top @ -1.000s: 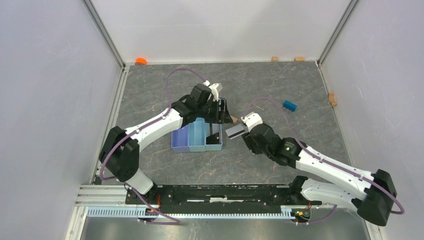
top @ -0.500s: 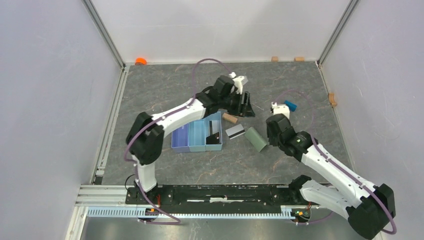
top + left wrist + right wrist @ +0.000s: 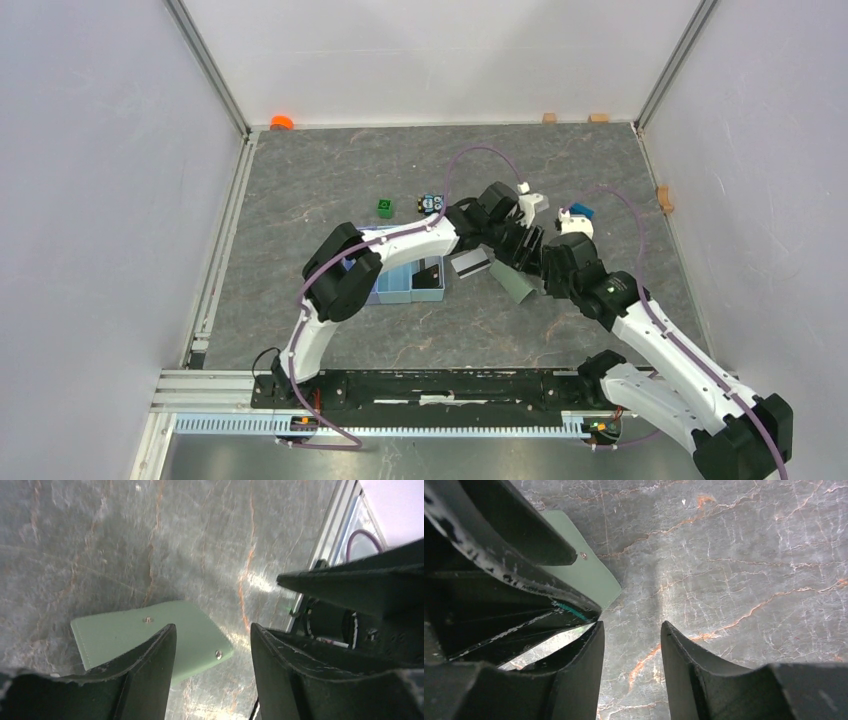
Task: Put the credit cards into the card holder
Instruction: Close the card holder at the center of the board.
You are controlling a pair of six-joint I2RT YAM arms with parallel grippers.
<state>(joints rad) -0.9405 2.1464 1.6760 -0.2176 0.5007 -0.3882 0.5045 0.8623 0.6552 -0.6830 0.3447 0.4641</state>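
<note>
Swinging farther right than half a second ago, the left gripper [image 3: 212, 627] now hangs over the card holder [image 3: 517, 285], its fingers spread with nothing pinched. The right gripper [image 3: 632, 625] is close beside it, likewise spread above the bare table [image 3: 300, 200]. The sage-green holder lies flat on the table, just right of a striped grey credit card [image 3: 470, 262]. A second card [image 3: 430, 272] sits in the right compartment of the blue tray [image 3: 398, 288].

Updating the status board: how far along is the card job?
Done: nothing; card holder lies closed on the table. In hand: left hand open over it, right hand open beside it. Left: open it, load the striped card beside it and the dark card in the tray.
</note>
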